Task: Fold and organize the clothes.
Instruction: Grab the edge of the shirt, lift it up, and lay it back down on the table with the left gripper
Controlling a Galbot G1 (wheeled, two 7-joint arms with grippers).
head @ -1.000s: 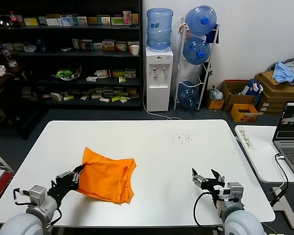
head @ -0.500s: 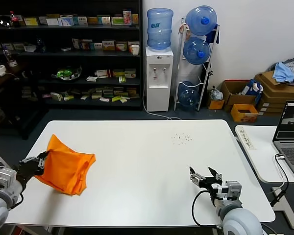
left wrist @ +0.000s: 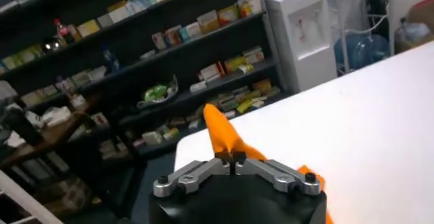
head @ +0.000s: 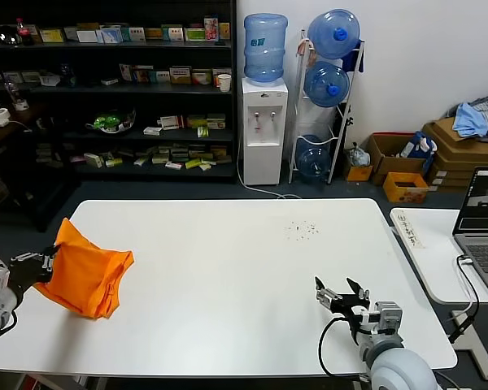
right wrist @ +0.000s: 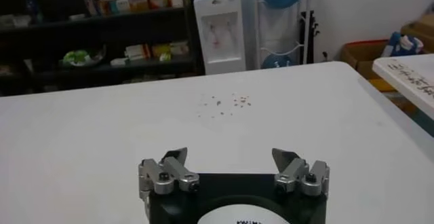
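Observation:
The clothes are one bright orange T-shirt (head: 85, 272), bunched into a loose folded bundle at the left edge of the white table (head: 228, 276). My left gripper (head: 42, 262) is shut on the shirt's upper left corner and holds that corner lifted off the table. In the left wrist view the jaws (left wrist: 232, 157) pinch an upstanding orange fold of the T-shirt (left wrist: 218, 132). My right gripper (head: 342, 296) rests open near the table's front right, nothing between its fingers; the right wrist view shows the right gripper (right wrist: 230, 157) over bare tabletop.
A side table with a laptop (head: 481, 223) stands to the right. Dark shelves (head: 114, 89), a water dispenser (head: 264, 122) and cardboard boxes with a blue-grey cloth heap (head: 476, 118) lie beyond the table. Small specks (head: 301, 230) mark the tabletop.
My left gripper has dragged the orange T-shirt from the table's front middle-left out to its left edge. The right gripper has barely moved.

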